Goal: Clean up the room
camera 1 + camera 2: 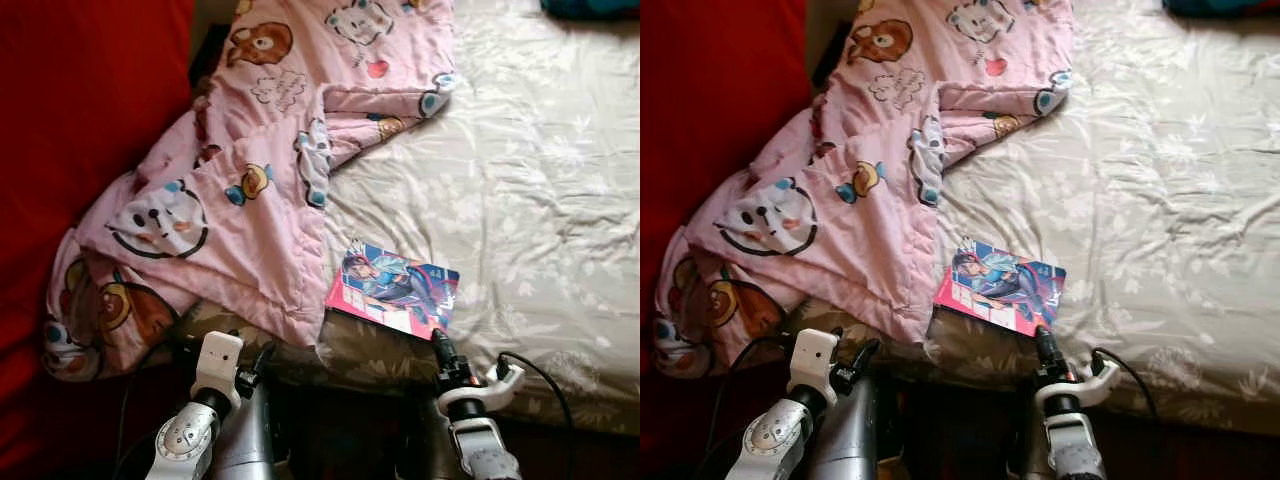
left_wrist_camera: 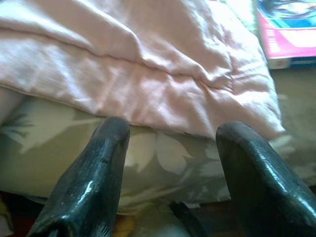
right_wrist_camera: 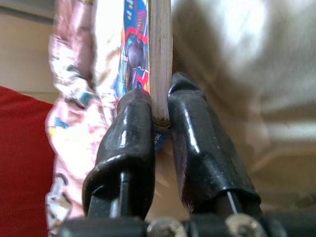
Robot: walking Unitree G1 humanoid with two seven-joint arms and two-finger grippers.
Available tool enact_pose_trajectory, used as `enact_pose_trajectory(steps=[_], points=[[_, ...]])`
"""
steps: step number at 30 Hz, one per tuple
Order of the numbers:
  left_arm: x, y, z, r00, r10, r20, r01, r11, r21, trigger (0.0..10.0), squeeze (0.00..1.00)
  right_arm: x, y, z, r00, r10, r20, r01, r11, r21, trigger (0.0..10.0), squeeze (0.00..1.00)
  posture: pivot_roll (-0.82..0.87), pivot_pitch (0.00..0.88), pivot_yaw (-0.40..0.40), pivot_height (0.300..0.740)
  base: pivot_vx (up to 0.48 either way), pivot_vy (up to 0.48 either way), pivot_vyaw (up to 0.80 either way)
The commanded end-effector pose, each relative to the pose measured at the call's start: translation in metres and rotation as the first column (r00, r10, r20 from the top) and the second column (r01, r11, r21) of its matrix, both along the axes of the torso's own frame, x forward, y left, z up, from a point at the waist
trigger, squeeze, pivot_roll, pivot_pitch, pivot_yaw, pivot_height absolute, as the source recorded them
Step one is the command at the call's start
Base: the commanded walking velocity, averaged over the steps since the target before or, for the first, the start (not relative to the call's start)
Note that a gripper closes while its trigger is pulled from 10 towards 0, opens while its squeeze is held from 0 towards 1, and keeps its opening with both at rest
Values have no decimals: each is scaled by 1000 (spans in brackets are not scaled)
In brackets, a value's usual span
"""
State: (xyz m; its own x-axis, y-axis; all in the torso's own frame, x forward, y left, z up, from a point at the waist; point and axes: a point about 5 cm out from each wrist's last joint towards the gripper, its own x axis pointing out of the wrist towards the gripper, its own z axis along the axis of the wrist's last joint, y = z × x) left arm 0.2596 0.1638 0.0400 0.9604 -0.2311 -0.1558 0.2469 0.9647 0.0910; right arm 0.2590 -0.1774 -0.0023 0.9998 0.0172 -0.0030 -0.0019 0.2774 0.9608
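We have the book (image 1: 395, 287) in hand, or nearly so: our right claw (image 3: 160, 116) is clenched on the near edge of its pages, one finger on the cover side and the other on the underside, as the right wrist view shows. The book lies flat on the bed (image 1: 540, 180), just ahead of that claw, with its far corner just beside the hem of the pink cartoon blanket (image 1: 240, 190). The grip is narrow, taking only the edge of the pages.

Our left claw (image 2: 170, 168) is released, its fingers spread wide and holding nothing. It hovers at the bed's front edge, with the blanket's hem just ahead of it and the book off to its right side.

We judge the step in hand to be picking the book off the bed, as a start to tidying the room. The next move calls for a steady lift, straight up from the sheet, so that the book does not swing or slip from so slim a hold. The blanket, rumpled and trailing over the bed's left side against the red surface (image 1: 70, 120), looks like later work for the free left claw.
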Motion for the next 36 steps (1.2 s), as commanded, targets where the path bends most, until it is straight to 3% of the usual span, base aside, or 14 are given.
enact_pose_trajectory(steps=[1, 5, 9, 13, 17, 18, 19, 20, 24, 28, 31, 32, 36], points=[[-5, 4, -10, 999, 13, -36, -12, 1000, 21, 10000, 0, -7, -7, 1, 999, -44, 13, 44, 999, 10, 0, 0, 34, 142, 27, 587, 0, 0, 0], [0, 3, -11, 999, 16, -35, -15, 1000, 22, 10000, 0, -6, -10, 9, 998, -50, 43, 50, 999, -7, 0, 0, 25, 118, 25, 587, 0, 0, 0], [4, 4, -12, 999, 25, -36, -24, 999, 21, 10000, 0, -1, -8, 22, 997, -18, 81, 26, 995, -100, 0, 0, 16, 85, 20, 587, 0, 0, 0], [8, 7, -17, 997, 62, -55, -62, 998, -8, 10000, 0, 9, -5, 41, 994, 36, 108, -7, 967, -257, 0, 0, 0, 52, 13, 587, 0, 0, 0], [8, 15, -26, 985, 135, -107, -143, 988, -64, 10000, 0, 15, -5, 54, 994, 68, 90, -25, 909, -415, 0, 0, -13, 30, 8, 587, 0, 0, 0], [7, 18, -30, 979, 159, -129, -170, 982, -77, 10000, 0, 16, -6, 56, 996, 66, 66, -26, 876, -481, 5490, 0, -18, 24, 4, 587, 0, 0, 0], [7, 19, -32, 976, 167, -138, -179, 981, -80, 10000, 0, 16, -6, 56, 996, 63, 56, -26, 864, -503, 5490, 0, -18, 24, 4, 587, 0, 0, 0], [5, 22, -36, 969, 187, -165, -204, 974, -98, 10000, 0, 17, -7, 55, 998, 56, 32, -28, 829, -559, 10000, 0, -27, 16, -3, 587, 0, 0, 0], [-4, 27, -54, 936, 228, -270, -267, 957, -117, 10000, 0, 17, -7, 44, 998, 47, -49, -67, 717, -694, 10000, 0, -22, 0, -18, 587, 0, 0, 0], [-10, 28, -62, 920, 244, -308, -285, 953, -97, 10000, 0, 16, -9, 38, 994, -3, -107, -77, 679, -730, 10000, 0, -25, 0, -24, 587, 0, 0, 0], [-16, 29, -69, 904, 257, -340, -304, 948, -91, 10000, 0, 17, -9, 41, 995, -43, -85, -36, 660, -751, 10000, 0, -26, 0, -32, 602, 0, 0, 0], [-20, 30, -73, 893, 268, -360, -318, 944, -84, 10000, 0, 17, -6, 42, 996, -33, -82, -43, 632, -774, 10000, 0, -30, 0, -37, 612, 0, 0, 0], [-29, 31, -82, 864, 300, -405, -352, 934, -58, 10000, 0, 18, -1, 41, 997, -7, -82, -62, 587, -807, 10000, 0, -29, 0, -51, 642, 0, 0, 0]])
